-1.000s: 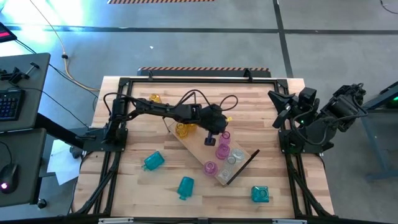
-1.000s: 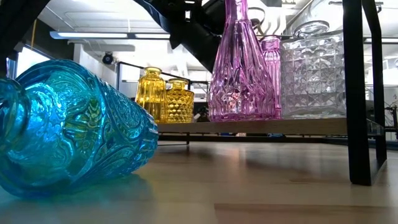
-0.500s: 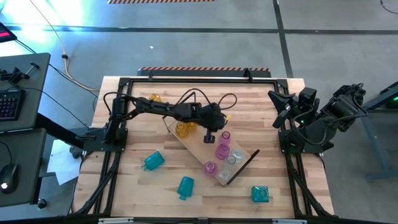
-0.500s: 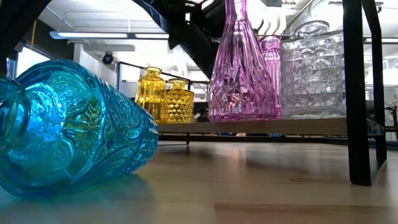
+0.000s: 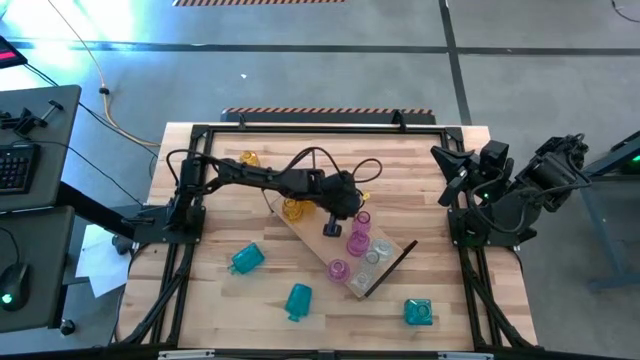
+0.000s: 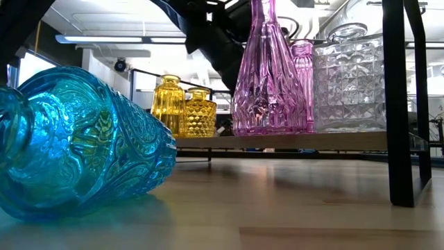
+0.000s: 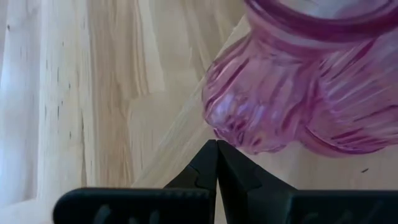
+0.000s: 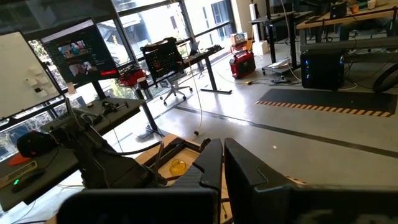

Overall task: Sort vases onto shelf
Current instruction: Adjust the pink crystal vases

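From above, an amber vase (image 5: 248, 158) lies on the slatted tabletop (image 5: 420, 160) near the left arm's base, well apart from the rest. Further along, 2 teal vases lie on their sides on the table: one (image 5: 246, 258) near the left edge, another (image 5: 298, 300) closer to the front edge. In the low view the nearest teal vase (image 6: 76, 142) fills the left of the picture, tipped over.

The shelf (image 5: 312, 232) sits diagonally at mid-table. At its left end stand 2 amber vases (image 5: 295, 208); the low view shows them upright, side by side (image 6: 182, 105). The left gripper (image 5: 334, 227) hangs over the shelf with its fingers pressed together and nothing between them, just beside a pink vase (image 5: 358, 240). In the left wrist view the closed fingertips (image 7: 216, 163) point at that ribbed pink vase (image 7: 273, 106) without touching it. Two more pink vases (image 5: 338, 269) and some clear vases (image 5: 376, 254) stand toward the shelf's right end, by its black frame loop (image 5: 392, 268).

A third teal vase (image 5: 418, 312) rests near the table's front right corner. The right gripper (image 5: 447, 160) waits folded at the table's right edge, its fingers (image 8: 214, 163) closed and empty.
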### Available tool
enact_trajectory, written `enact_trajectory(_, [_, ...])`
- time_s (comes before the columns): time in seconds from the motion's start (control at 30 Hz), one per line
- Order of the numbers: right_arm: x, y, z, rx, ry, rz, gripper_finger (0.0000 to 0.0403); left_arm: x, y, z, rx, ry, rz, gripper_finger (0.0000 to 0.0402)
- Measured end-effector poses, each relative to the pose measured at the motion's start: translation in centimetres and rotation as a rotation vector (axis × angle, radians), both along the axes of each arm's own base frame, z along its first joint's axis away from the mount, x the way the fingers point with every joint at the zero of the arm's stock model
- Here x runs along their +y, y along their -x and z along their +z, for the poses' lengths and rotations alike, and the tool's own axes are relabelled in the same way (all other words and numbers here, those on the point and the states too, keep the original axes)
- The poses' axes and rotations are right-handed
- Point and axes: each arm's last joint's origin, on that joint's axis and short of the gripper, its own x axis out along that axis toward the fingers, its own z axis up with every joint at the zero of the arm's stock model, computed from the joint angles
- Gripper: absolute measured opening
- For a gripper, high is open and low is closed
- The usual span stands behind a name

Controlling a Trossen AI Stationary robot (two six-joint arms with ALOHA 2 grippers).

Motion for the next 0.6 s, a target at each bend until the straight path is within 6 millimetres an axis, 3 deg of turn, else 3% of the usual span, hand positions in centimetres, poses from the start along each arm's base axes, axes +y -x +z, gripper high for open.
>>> enact_trajectory(0.6, [0.0,0.0,0.0,0.001,0.0,0.001,0.0,-1.0,-0.5,0.4,-0.06,0.044,-0.018,0.0])
